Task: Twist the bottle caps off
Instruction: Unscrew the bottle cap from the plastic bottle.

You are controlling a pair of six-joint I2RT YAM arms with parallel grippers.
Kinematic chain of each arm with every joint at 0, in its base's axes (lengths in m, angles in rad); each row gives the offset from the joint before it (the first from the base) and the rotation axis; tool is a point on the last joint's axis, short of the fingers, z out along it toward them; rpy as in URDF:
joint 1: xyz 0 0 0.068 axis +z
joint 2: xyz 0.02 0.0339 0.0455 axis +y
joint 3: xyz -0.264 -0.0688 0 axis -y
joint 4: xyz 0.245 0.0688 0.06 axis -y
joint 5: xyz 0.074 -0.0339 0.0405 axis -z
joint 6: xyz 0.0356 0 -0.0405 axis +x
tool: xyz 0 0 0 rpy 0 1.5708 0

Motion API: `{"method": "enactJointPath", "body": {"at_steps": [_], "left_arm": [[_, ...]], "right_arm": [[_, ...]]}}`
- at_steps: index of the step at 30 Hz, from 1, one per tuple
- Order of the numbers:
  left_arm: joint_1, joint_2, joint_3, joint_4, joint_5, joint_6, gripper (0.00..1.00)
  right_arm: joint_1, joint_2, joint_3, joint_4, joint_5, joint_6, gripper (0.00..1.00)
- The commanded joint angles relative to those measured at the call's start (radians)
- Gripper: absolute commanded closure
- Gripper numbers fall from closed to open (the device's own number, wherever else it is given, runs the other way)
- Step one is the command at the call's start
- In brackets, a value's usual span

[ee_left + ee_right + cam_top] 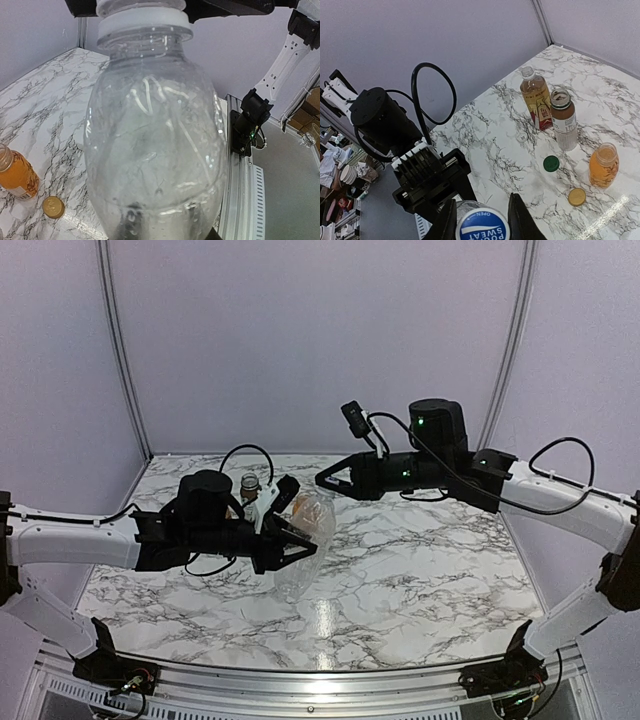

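The tall clear bottle [308, 540] [155, 140] is tilted above the marble, its lower body held in my shut left gripper [303, 546], whose fingers show darkly through the plastic. Its white cap with a blue top [482, 227] [142, 17] sits between the fingers of my right gripper [482, 220] [322, 480], which are closing on it. On the table stand the amber tea bottle [536, 97], the short bottle with a white label [564, 122] and the orange juice bottle [603, 165] [15, 172], all with open mouths. A green cap [551, 163], an orange cap [577, 196] [53, 207] and a white cap [522, 136] lie loose nearby.
The three standing bottles and the loose caps cluster at the back left of the marble table [420, 560], behind my left arm. Purple walls close the back and sides. A metal rail [300, 680] runs along the near edge.
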Motion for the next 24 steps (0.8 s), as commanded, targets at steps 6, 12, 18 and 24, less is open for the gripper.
{"method": "enactJointPath", "body": {"at_steps": [6, 12, 18, 24], "left_arm": [[0.0, -0.034, 0.007, 0.03, -0.011, 0.009, 0.71], [0.001, -0.061, -0.008, 0.03, 0.119, 0.023, 0.71], [0.003, -0.078, -0.006, 0.035, 0.388, 0.033, 0.71], [0.004, -0.056, 0.018, 0.035, 0.526, 0.012, 0.7]], "right_arm": [[-0.006, 0.002, 0.021, 0.035, -0.078, -0.073, 0.88], [-0.034, -0.024, 0.009, 0.046, -0.28, -0.291, 0.88], [-0.051, -0.014, 0.017, -0.008, -0.543, -0.523, 0.83], [-0.056, 0.026, 0.074, -0.12, -0.662, -0.643, 0.8]]}}
